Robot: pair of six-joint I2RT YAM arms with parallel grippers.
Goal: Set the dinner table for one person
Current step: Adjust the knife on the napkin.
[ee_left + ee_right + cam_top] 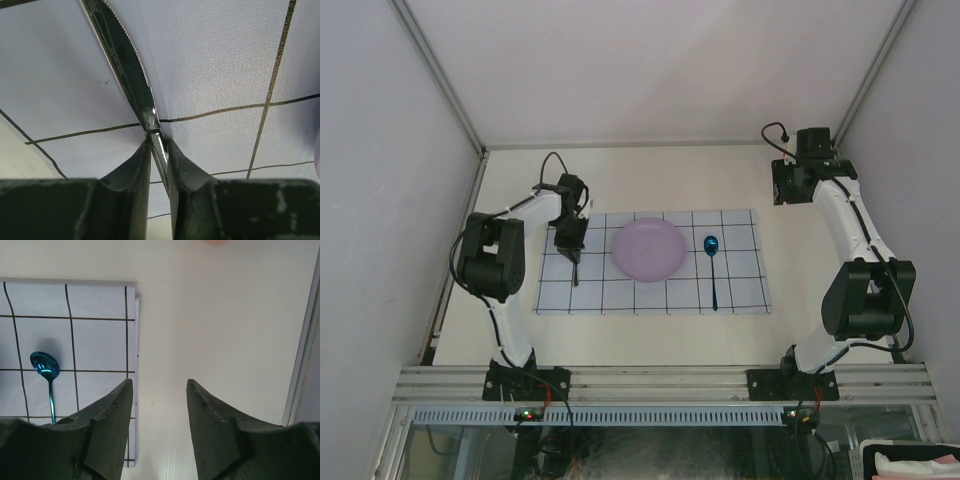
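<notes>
On the off-white dinner table [650, 330] lies a pale blue cloth with a dark grid [735, 290]. A lilac plate [648, 249] sits at the cloth's middle, and a blue spoon [713, 262] lies to its right. A steel knife [125, 60] lies on the cloth's left part, its serrated blade pointing away from my left gripper [157, 142], which is still slightly open around its handle. In the top view that gripper [571, 250] stands over the knife [575, 272]. My right gripper [159, 382] hangs open and empty over bare table [215, 315] just right of the cloth [95, 300], the spoon [45, 367] to its left.
White walls enclose the table on three sides, with aluminium rails along the edges [670, 382]. A rail [300, 365] runs close to the right of my right gripper. The right arm's wrist [810, 150] is at the far right corner.
</notes>
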